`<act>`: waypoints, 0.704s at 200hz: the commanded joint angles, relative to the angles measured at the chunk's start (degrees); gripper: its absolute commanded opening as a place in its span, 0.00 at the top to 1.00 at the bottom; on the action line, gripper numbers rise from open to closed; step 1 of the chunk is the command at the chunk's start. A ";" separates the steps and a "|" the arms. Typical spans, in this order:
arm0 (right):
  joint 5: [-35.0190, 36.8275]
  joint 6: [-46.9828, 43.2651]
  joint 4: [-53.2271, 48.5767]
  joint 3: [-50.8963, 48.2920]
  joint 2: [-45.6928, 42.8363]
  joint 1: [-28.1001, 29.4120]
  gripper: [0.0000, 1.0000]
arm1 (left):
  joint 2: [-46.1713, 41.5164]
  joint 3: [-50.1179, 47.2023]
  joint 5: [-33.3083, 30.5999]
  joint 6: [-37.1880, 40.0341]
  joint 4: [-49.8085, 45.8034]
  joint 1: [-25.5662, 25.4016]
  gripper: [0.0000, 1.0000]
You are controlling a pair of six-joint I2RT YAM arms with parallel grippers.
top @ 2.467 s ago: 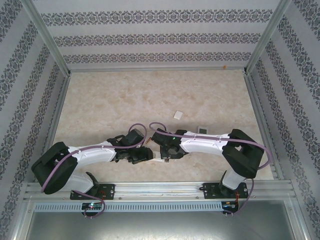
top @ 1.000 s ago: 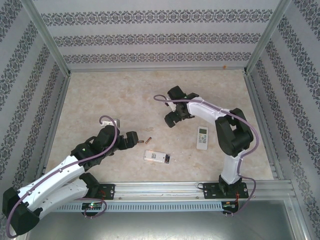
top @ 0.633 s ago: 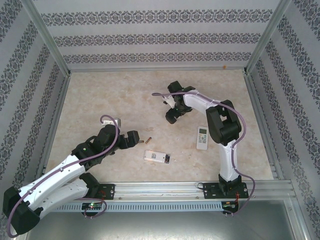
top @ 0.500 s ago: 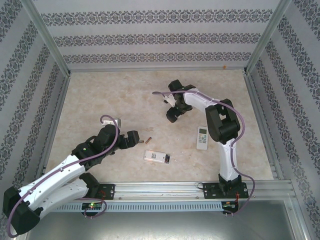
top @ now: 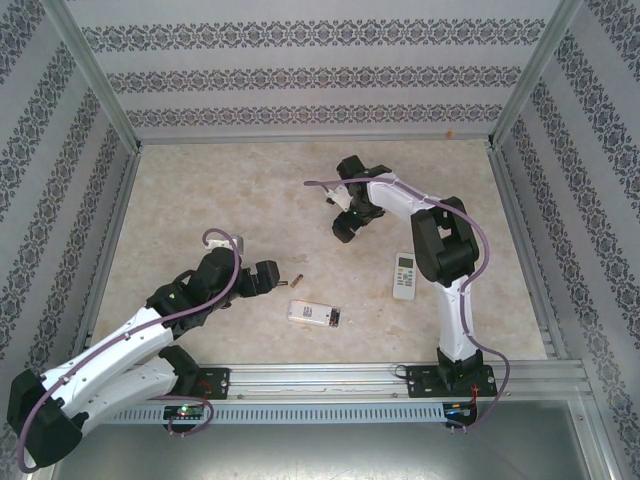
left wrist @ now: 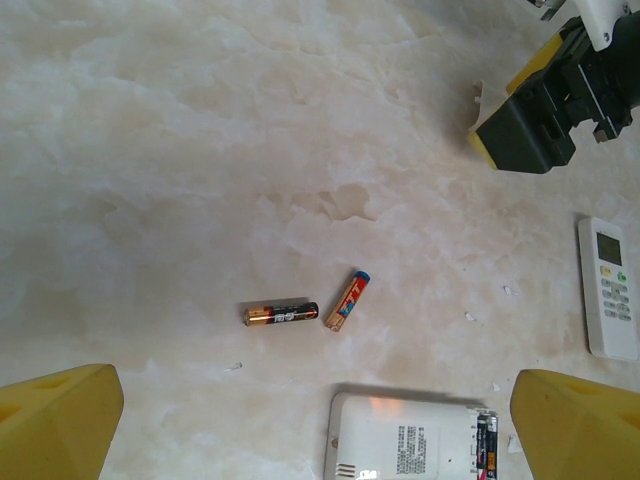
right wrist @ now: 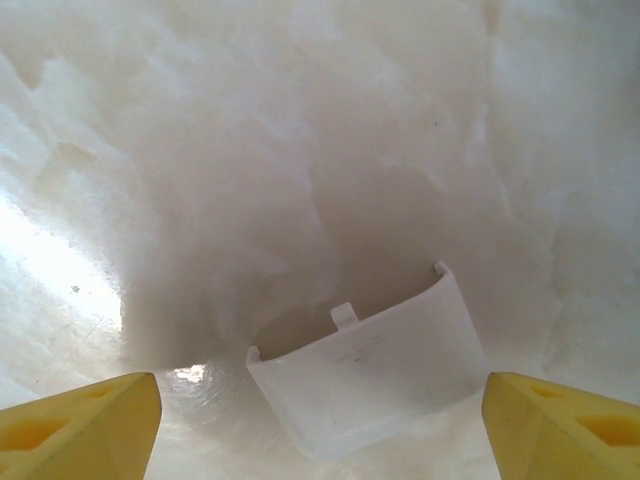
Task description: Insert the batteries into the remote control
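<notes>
The left claw (left wrist: 318, 420) is spread wide and empty, its yellow fingertips (left wrist: 55, 415) sitting in the two lower corners of the left wrist view. Between them, at the bottom edge, the white remote (left wrist: 405, 440) lies back up. Its compartment is open at the right end, with two seated batteries (left wrist: 485, 450) inside. Just above it, mid-frame, two more lie loose, near each other but apart: the dark battery (left wrist: 281, 314) lying level and the orange battery (left wrist: 347, 300) tilted. A second remote (left wrist: 608, 300) lies face up at the right edge. The right claw (right wrist: 320, 425), also wide open and empty, hovers over the white battery cover (right wrist: 370, 385) on the tabletop (right wrist: 300, 120).

The step in hand looks like picking up the battery cover with the right claw. It would go best by closing the fingers across the middle of its thin body, and coming down low.
</notes>
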 commanded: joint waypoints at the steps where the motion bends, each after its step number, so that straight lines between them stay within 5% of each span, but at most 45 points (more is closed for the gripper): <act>1: 1.97 -3.34 0.64 -0.55 -2.16 -0.50 0.13 | -0.58 -0.58 0.44 1.15 1.84 0.91 0.00; 47: 2.67 -6.64 -1.92 1.97 3.40 -0.92 0.11 | -0.77 -0.78 0.67 0.82 1.77 1.10 0.00; 56: 1.60 -6.71 -2.96 2.97 4.41 -1.32 0.19 | -0.98 -0.76 0.68 0.79 1.58 1.19 0.00; 141: -4.21 -6.21 -6.36 3.61 4.50 -1.65 0.27 | -1.17 -0.51 1.48 0.94 1.60 1.61 0.00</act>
